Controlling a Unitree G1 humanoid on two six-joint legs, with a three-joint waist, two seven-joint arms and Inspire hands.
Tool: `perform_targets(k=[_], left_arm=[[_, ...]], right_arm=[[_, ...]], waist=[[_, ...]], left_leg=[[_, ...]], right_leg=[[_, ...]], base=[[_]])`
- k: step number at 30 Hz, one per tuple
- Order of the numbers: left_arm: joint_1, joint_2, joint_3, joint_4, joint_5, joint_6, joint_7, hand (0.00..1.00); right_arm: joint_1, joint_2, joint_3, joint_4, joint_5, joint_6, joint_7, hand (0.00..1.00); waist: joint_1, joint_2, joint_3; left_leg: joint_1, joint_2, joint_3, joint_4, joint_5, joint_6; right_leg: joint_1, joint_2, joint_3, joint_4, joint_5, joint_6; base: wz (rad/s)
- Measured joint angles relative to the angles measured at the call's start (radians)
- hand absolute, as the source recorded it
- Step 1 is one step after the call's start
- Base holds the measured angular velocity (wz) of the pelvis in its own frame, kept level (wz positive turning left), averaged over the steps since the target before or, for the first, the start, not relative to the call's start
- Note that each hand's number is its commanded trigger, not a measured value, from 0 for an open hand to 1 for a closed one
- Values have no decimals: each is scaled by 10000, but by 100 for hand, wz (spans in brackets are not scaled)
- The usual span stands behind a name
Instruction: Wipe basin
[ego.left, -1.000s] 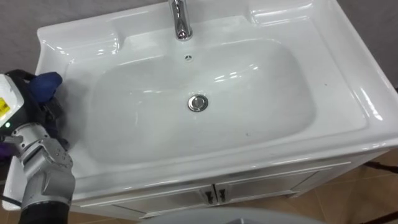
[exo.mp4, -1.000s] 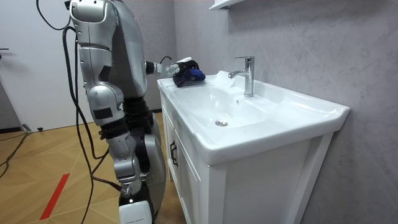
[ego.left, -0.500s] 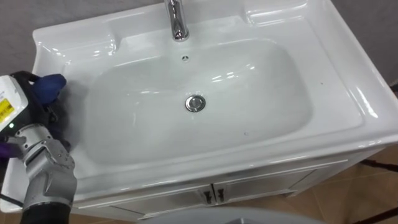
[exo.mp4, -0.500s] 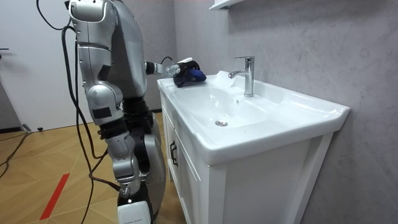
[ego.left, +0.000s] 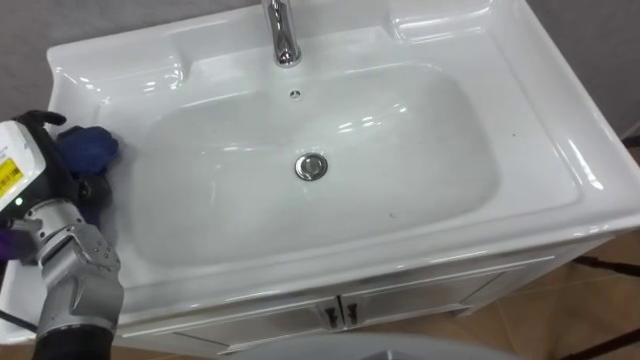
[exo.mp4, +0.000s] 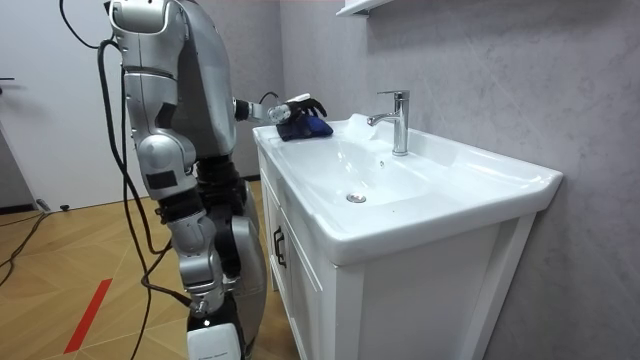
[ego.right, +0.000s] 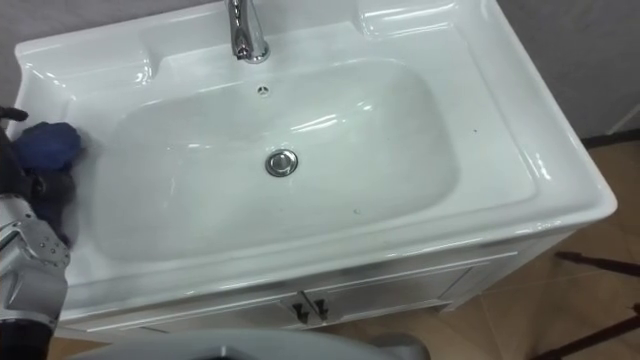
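Note:
A dark blue cloth (ego.left: 90, 150) lies bunched on the left rim of the white basin (ego.left: 560, 130). My left hand (ego.left: 62, 178) sits right beside it, its dark fingers spread loosely over and around the cloth without clamping it. In the room view the left hand (exo.mp4: 298, 103) reaches over the cloth (exo.mp4: 305, 126) at the basin's far end. The basin's bowl is bare, with a round chrome drain (ego.left: 311, 166) in its middle. My right hand (exo.mp4: 207, 285) hangs down at my side in the room view. I stand close against the front of the basin cabinet.
A chrome faucet (ego.left: 283, 35) rises at the back middle of the basin. Below the front edge are white cabinet doors with small dark handles (ego.left: 340, 315). A grey wall (exo.mp4: 500, 60) backs the basin, and wooden floor (exo.mp4: 80, 260) lies behind me.
The left hand's fingers have loosened and spread, and more of the blue cloth now shows on the rim. The eye view has shifted slightly.

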Motion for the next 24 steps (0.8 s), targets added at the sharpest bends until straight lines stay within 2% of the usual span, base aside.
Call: perform_targets(k=[15,21,24], left_arm=[[0,0,1,-2,0,-8,29,0],[-1,2,0,-207,-33,-162,31,0],[-9,2,-4,-504,-745,-316,32,0]], right_arm=[[-6,23,0,2,-48,-12,-144,0],[-4,25,3,11,-52,6,-139,0],[-38,25,13,16,-41,-19,-140,0]], waist=[[-125,4,4],[-173,19,7],[-174,74,10]], left_leg=[[26,1,0,-2,0,0],[-30,0,9,1,0,0],[-85,-1,5,-4,0,0]], right_leg=[[-22,0,4,-2,0,0],[-75,5,28,14,0,0],[-67,7,22,14,0,0]], base=[[0],[0],[0]])
